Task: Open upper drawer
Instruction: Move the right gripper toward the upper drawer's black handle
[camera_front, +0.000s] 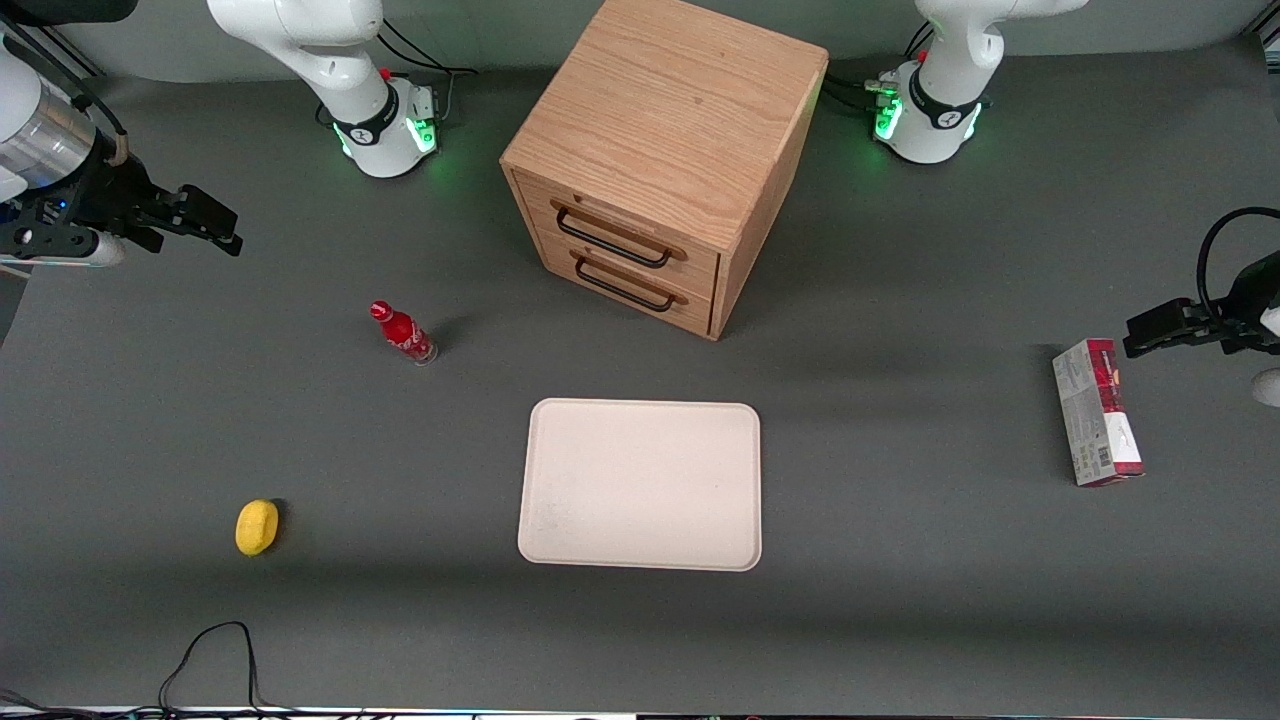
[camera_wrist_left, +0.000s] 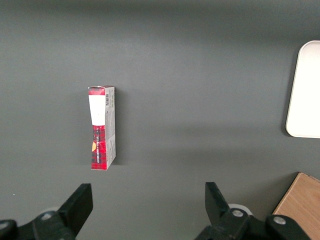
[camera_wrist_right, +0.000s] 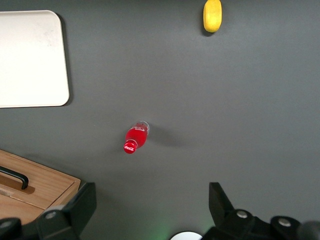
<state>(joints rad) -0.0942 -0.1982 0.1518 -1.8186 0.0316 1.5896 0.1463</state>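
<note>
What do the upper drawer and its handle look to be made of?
The upper drawer looks like light oak or oak veneer with visible grain; its handle seems thin black-coated metal wire. The gripper hangs open, far toward the working arm's end.

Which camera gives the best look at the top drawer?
The front view: the upper drawer shows whole, shut, handle included. The right wrist view catches only a cabinet corner; the left wrist view, another corner. The gripper hovers open, far off.

Robot lab: arm bases (camera_front: 385, 135) on grey table (camera_front: 900, 560)
</note>
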